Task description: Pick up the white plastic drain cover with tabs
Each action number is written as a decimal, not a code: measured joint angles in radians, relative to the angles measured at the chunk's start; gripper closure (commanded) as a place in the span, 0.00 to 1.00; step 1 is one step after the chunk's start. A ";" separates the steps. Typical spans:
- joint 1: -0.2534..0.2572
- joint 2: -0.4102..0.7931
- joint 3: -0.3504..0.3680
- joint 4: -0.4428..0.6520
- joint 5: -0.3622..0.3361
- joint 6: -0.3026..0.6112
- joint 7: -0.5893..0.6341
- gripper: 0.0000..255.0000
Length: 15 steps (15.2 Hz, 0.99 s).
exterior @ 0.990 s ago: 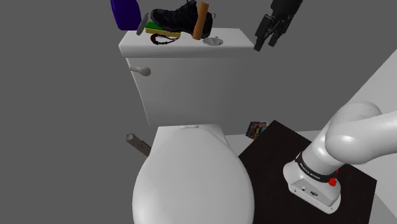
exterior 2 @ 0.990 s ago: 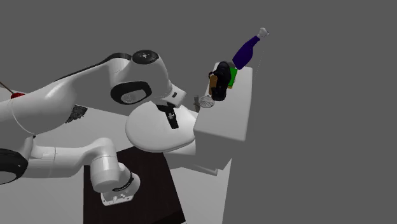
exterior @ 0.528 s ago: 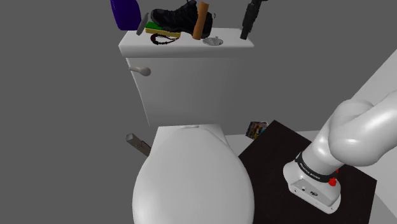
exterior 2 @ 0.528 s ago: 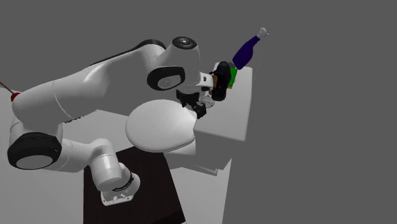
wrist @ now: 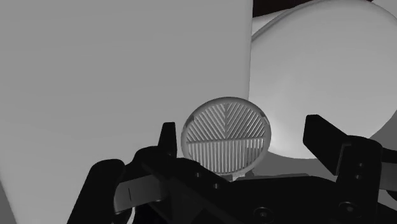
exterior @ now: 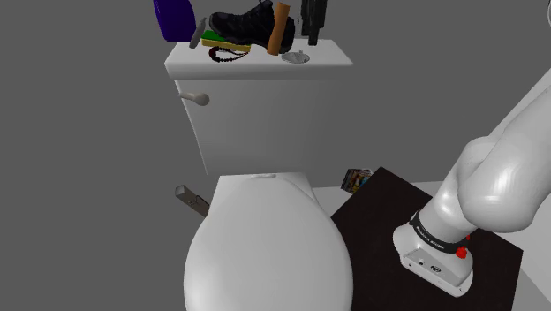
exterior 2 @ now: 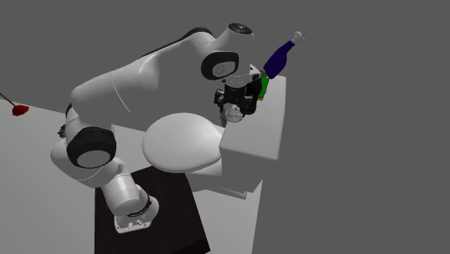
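- The round, pale-grey slotted drain cover [exterior: 296,58] lies flat on the white toilet tank lid [exterior: 247,64], near the end toward the shoulder view's right.
- It looks thin, light and stiff, and probably slick. Since it sits so low, a pinch across opposite points of its rim seems the best hold, though it may skid.
- The black gripper [exterior: 311,25] hangs just above it, fingers [wrist: 167,137] spread wide, with the cover framed between them and apparently untouched.
- A brown upright block [exterior: 281,31] and a black shoe [exterior: 247,22] crowd one side of the cover. A dark bead string [exterior: 222,55] and a purple bottle [exterior: 174,16] lie further along.
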 measured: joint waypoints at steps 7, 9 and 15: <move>0.003 -0.017 0.001 -0.101 -0.005 0.084 -0.019 0.00; 0.004 -0.015 0.003 -0.108 -0.003 0.093 -0.019 1.00; 0.004 -0.013 0.003 -0.102 -0.004 0.096 -0.016 1.00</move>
